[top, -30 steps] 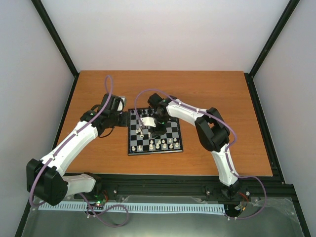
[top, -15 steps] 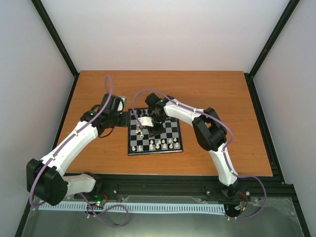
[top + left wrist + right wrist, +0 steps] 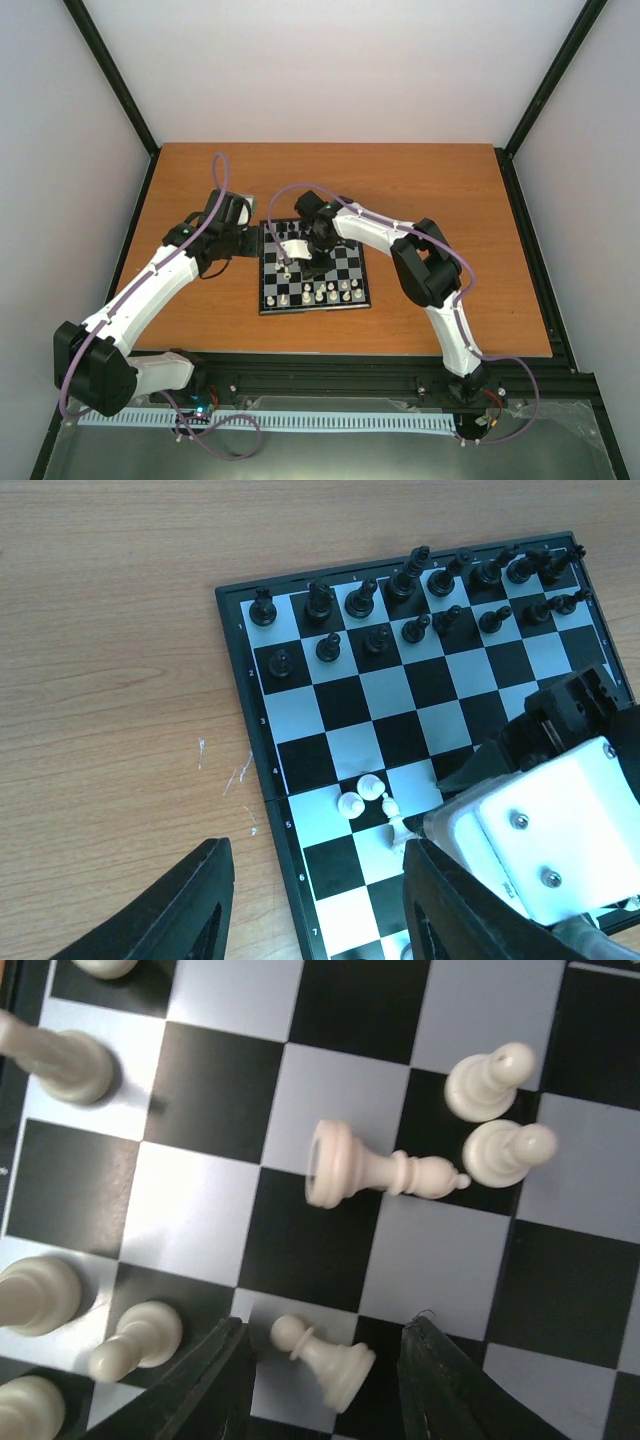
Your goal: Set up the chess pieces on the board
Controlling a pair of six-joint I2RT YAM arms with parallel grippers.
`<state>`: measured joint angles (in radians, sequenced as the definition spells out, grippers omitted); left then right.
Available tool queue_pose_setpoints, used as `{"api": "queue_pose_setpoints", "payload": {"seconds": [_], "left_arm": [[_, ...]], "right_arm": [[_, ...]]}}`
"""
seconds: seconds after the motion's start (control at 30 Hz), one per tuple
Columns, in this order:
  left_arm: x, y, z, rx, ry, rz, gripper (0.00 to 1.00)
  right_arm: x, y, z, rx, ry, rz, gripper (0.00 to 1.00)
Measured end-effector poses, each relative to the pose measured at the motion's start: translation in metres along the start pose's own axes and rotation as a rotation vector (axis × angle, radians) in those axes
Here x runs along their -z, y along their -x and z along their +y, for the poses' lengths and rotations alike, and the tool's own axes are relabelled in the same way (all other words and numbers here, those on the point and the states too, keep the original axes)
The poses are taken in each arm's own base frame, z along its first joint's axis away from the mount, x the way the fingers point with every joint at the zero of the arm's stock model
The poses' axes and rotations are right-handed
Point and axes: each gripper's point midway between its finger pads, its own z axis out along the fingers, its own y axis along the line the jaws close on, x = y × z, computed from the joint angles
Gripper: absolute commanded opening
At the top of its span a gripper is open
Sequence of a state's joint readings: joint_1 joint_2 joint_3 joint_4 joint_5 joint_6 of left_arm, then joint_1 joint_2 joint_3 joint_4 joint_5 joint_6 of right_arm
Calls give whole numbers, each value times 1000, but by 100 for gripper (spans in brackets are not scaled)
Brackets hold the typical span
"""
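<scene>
**Location.** The board [image 3: 352,262] lies at the centre of the tabletop [image 3: 430,190]. The black pieces [image 3: 420,590] fill its two far ranks. Several white pieces [image 3: 325,295] stand along the near edge.

**Step in hand.** The white side is being completed. The strays are in mid-board: a white bishop [image 3: 375,1167], which appears to lie on its side, and two white pawns [image 3: 488,1085] just beside its tip.

**Right gripper** [image 3: 325,1335]. It is low over the board. Its fingers are moderately apart and straddle a third white pawn [image 3: 330,1360] without touching it. That pawn lies on its side.

**Left gripper** [image 3: 315,855]. It hovers over the board's left rim with its fingers spread and nothing between them.

**Next move, as judged.** The right fingers need to close squarely on the straddled pawn, lift it straight up, and carry it to an open square in the white pawn rank.

**Risk.** The bishop and pawns lie close by, so any sideways drift could scatter them.
</scene>
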<state>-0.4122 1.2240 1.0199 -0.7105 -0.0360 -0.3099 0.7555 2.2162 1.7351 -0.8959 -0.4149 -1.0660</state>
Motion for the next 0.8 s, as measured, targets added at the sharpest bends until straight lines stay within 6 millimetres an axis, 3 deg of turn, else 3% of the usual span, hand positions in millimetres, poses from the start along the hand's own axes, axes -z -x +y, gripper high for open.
{"api": "queue_pose_setpoints", "payload": {"seconds": [0.23, 0.8], "left_arm": [[0, 0, 0, 0, -3, 1, 50], [0, -1, -3, 0, -18, 7, 50]], "right_arm": [[2, -6, 12, 24, 13, 9, 36], [5, -13, 15, 37, -2, 42, 30]]}}
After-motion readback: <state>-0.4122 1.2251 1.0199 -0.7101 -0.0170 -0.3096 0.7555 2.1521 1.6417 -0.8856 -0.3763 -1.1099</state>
